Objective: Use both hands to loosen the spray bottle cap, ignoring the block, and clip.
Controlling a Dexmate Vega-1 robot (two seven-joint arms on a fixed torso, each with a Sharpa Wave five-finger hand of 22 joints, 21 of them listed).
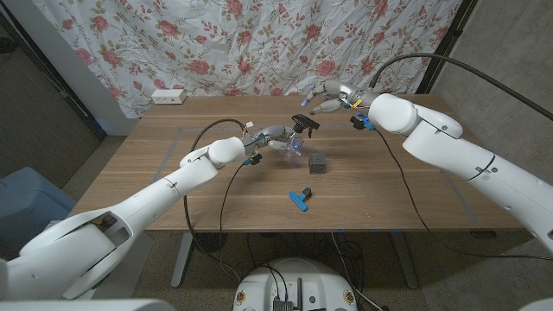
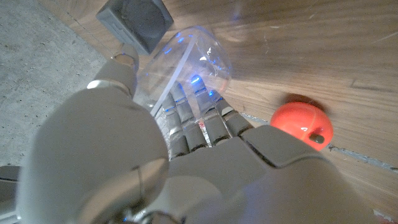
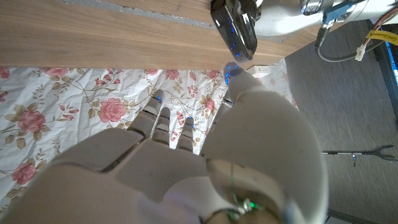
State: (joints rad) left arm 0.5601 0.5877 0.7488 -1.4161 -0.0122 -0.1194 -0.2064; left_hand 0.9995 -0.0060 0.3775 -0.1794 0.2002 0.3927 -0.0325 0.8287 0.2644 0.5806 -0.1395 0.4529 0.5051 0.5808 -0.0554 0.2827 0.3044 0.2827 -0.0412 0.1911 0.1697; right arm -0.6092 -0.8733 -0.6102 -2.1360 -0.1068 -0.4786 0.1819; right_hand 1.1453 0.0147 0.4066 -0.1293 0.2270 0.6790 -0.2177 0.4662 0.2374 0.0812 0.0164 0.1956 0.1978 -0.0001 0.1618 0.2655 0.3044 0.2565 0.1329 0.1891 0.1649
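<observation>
The left hand (image 1: 275, 138) is wrapped around the clear spray bottle (image 1: 292, 143) near the middle of the wooden table (image 1: 138, 173). In the left wrist view its fingers (image 2: 193, 118) curl over the transparent body (image 2: 186, 62) and the thumb presses the other side — a firm grasp. The bottle's black spray head (image 1: 303, 122) sticks up above the hand, and blue glints show through the plastic.

The right hand (image 1: 328, 97) hangs over the far part of the table, apart from the bottle and a little beyond it. Its fingers (image 3: 165, 124) are loosely spread with nothing between them (the right wrist view shows them against the flowered curtain (image 3: 74, 99), with the black spray head (image 3: 235, 28) further off).

Just beside the bottle, on the robot's right, sits a small dark grey block (image 1: 318, 162); the left wrist view shows it (image 2: 135, 22) touching or nearly touching the bottle's base — I cannot tell which. Nearer the robot lies a blue clip (image 1: 300, 199), well apart from both. A blurred orange-red round thing (image 2: 301, 124) shows by the left hand in its wrist view. A white power strip (image 1: 168, 97) lies at the table's far left corner.
</observation>
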